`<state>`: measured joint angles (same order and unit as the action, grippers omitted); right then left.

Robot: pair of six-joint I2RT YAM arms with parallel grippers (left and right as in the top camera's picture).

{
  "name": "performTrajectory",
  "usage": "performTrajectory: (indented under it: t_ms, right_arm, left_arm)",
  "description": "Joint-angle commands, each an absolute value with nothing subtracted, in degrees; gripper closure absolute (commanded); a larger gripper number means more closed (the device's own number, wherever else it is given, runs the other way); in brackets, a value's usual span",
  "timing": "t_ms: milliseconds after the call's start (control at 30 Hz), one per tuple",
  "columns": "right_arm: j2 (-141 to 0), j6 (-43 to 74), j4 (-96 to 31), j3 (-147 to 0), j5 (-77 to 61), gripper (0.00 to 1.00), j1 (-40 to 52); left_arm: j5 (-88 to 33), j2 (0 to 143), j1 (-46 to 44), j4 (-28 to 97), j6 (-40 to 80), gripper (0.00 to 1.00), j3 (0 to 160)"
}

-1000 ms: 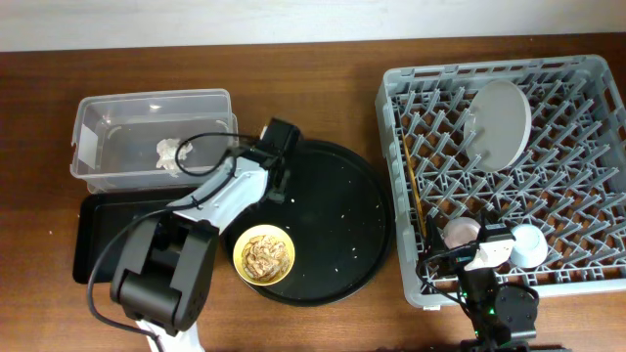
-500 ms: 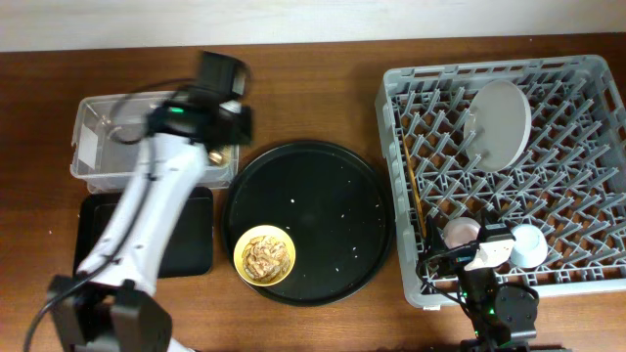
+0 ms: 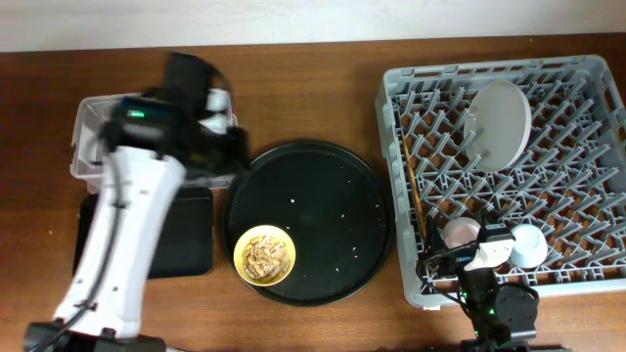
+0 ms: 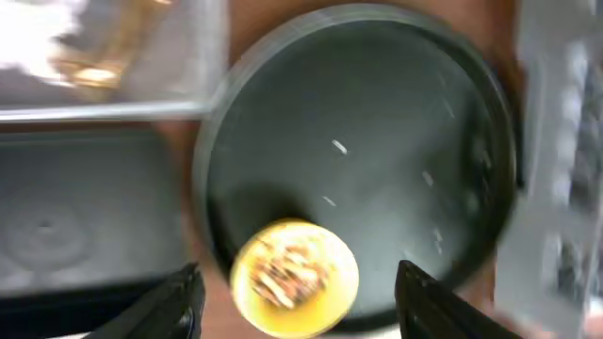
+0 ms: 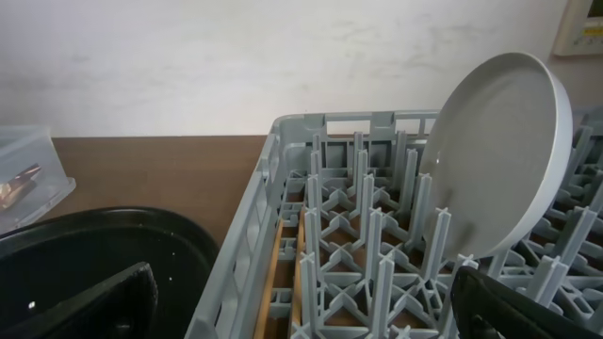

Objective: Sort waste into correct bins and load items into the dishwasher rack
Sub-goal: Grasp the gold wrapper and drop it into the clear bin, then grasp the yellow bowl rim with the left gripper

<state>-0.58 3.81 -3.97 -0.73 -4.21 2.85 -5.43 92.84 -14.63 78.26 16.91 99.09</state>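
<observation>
Left gripper (image 4: 299,281) is hanging wide open, empty, above the clear tub. Right gripper (image 5: 301,282) is gaping likewise.

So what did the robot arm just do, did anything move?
The left arm swung from the round black tray's edge up over the clear tub. The gold wrapper now lies in the tub and the left gripper is open, so it seems let go. The yellow bowl of scraps, the plate in the rack and the right gripper stayed put.
</observation>
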Motion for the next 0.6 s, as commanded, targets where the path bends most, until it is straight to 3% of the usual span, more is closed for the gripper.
performTrajectory:
  t_ms: [0,133,300,400,467,567]
  right_arm:
    - [-0.2,3.4,-4.0,-0.3,-4.5,0.02,2.5]
    - [-0.2,3.4,-4.0,-0.3,-4.5,0.02,2.5]
    - [-0.2,3.4,-4.0,-0.3,-4.5,0.02,2.5]
    - [-0.2,3.4,-4.0,-0.3,-4.5,0.02,2.5]
    - [-0.2,3.4,-4.0,-0.3,-4.5,0.02,2.5]
    - [-0.2,3.4,-4.0,-0.3,-4.5,0.02,2.5]
  left_arm:
    - [5.3,93.4,-28.1,79.4,29.7,0.36,93.3]
    - [6.3,93.5,-40.3,65.9,39.9,0.37,74.4]
    - [7.0,95.5,-42.0,47.7,40.3,0.49,59.3]
    - [7.3,100.6,-42.0,44.1,40.3,0.72,56.8]
    - [7.1,101.5,-42.0,44.2,40.2,0.99,57.0]
    - [6.7,99.0,-41.8,52.0,40.3,1.0,62.8]
